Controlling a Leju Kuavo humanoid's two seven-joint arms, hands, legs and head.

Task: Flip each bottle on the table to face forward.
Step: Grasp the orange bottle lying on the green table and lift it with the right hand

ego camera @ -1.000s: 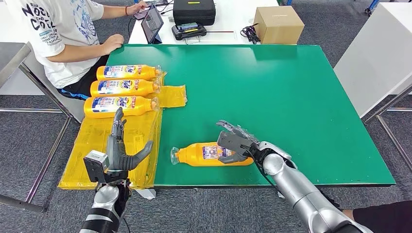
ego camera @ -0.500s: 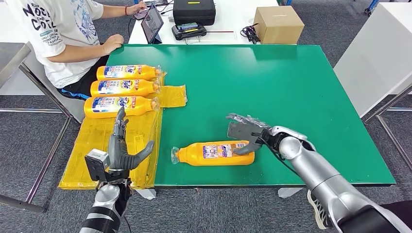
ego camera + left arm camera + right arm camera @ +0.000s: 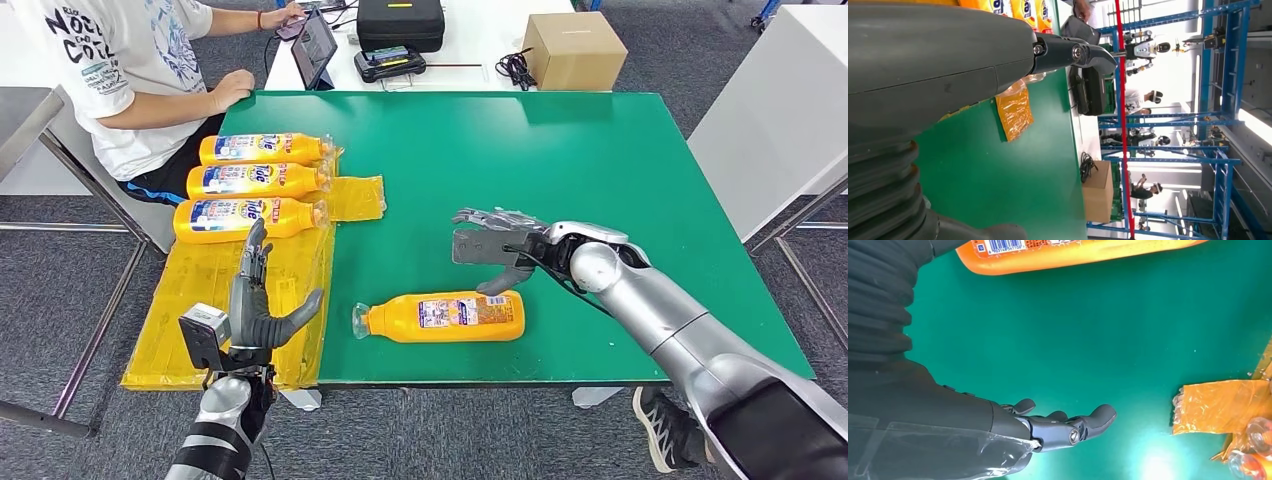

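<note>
An orange bottle (image 3: pixel 443 316) lies on its side near the front edge of the green table (image 3: pixel 560 170), its back label with a barcode (image 3: pixel 998 245) facing up and its neck pointing left. My right hand (image 3: pixel 492 249) hovers open just behind it, fingers spread, touching nothing. Three more orange bottles (image 3: pixel 255 181) lie in a row at the table's left side on yellow plastic wrap (image 3: pixel 240 290), front labels up. My left hand (image 3: pixel 256 305) stands open over the wrap, empty.
A person (image 3: pixel 120 70) sits at the far left corner with a forearm on the table. Behind the table stand a tablet (image 3: pixel 313 48), a black case (image 3: pixel 400 22) and a cardboard box (image 3: pixel 573 50). A white table (image 3: pixel 780 110) stands at the right.
My right hand lifted and moved back away from the lone bottle. The bottle stays lying near the front edge. My left hand barely moved.
</note>
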